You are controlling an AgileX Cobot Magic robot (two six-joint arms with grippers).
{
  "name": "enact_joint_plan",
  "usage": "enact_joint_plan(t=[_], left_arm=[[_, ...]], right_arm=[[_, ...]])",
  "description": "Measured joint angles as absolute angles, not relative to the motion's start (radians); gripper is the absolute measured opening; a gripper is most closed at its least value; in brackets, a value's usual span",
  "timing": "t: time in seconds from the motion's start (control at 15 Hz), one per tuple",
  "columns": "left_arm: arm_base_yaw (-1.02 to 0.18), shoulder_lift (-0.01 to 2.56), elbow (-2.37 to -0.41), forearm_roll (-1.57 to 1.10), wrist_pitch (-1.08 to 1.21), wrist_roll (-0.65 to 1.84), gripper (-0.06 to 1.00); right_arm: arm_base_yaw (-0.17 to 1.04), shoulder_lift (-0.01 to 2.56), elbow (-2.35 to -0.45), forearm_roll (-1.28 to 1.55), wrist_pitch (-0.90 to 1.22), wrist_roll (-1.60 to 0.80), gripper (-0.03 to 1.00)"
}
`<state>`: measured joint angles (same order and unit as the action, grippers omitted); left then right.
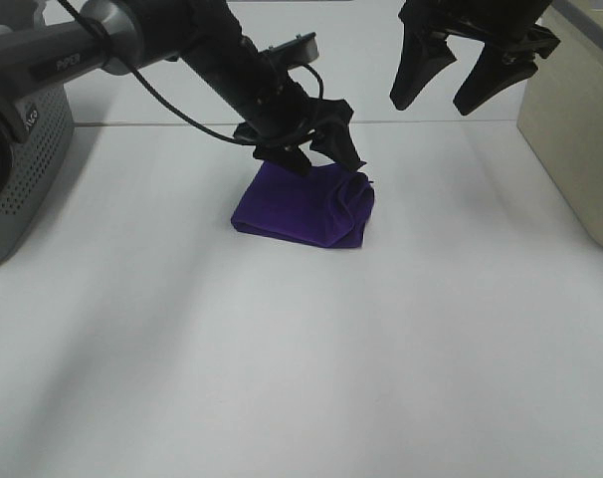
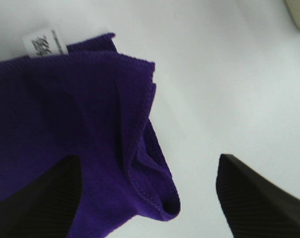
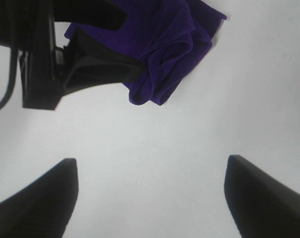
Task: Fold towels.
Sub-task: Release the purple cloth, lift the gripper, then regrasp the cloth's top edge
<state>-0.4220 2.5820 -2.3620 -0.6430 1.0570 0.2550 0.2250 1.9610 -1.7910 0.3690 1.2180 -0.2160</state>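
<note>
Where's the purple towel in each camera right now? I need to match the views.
Exterior high: the purple towel lies mid-picture, at the tips of the left gripper.
Left wrist: it fills the picture's left half, white tag at its edge.
Right wrist: picture's top centre.
Shared landmark: the towel's bunched edge.

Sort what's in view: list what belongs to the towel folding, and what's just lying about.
Part of the job:
- purple towel, bunched on the table
- left claw, open at the towel
- right claw, open, raised clear of the towel

Just lying about:
- grey perforated basket, far left
- beige box, far right
</note>
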Motion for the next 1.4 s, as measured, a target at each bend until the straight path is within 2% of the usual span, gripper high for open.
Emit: enact_joint_plan(t=[0.2,0.47,1.07,1.4], left_arm=[[-0.351,2.574,-2.417,-0.634,1.113,0.244,0.7],[-0.316,2.591,-2.421,-0.546,1.175,0.185,0.7],[-0.495,2.697,-2.421,-0.47,0.964,0.173,0.66],[-0.564,2.709,-2.421,-0.558,0.886,0.173,0.66]], right_arm=[[0.225,1.942,-1.791,0.369,1.218,-0.216,0.79],[0.225,1.917,-1.791,0.369,1.219,-0.216,0.79],[0.225,1.858,-1.791,0.369,1.219,-0.216,0.79],[0.225,1.849,-1.791,0.369,1.219,-0.216,0.79]])
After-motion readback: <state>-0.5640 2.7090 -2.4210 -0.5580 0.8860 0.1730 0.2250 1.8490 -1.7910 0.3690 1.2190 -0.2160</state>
